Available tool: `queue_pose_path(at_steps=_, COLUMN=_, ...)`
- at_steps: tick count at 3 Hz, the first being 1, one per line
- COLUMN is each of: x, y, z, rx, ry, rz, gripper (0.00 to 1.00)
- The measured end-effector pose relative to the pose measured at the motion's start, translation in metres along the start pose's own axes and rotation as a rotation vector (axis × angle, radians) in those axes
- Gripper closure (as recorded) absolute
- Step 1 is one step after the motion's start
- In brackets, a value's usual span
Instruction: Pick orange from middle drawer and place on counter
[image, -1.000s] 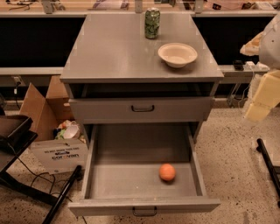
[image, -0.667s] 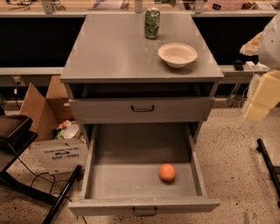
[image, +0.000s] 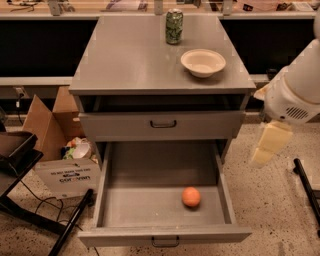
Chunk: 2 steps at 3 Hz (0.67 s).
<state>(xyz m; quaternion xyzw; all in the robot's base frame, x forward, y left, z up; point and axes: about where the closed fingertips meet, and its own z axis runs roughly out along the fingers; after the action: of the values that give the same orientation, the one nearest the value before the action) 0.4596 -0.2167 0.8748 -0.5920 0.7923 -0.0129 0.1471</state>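
Pale cream gripper (image: 269, 145) is hanging at the right edge; its opening, I cannot tell.
Smooth round orange (image: 191, 197) is sitting on the flat grey metal floor of the open middle drawer (image: 120, 236), lower centre, well apart, down-left of the gripper.

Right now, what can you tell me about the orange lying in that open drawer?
The orange is small, round, smooth and whole. It rests on the grey floor of the pulled-out middle drawer, toward its front right, clear of the walls. The gripper hangs outside the drawer, at picture right, not touching it.
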Motion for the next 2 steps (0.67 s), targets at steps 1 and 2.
queue_pose_path(at_steps=1, x=0.003, y=-0.008, z=0.067, rx=-0.001, ry=-0.011, rz=-0.046, gripper=0.0)
queue_pose_path(at_steps=2, x=0.005, y=-0.013, z=0.133, rx=-0.005, ry=-0.055, rz=-0.081, gripper=0.0)
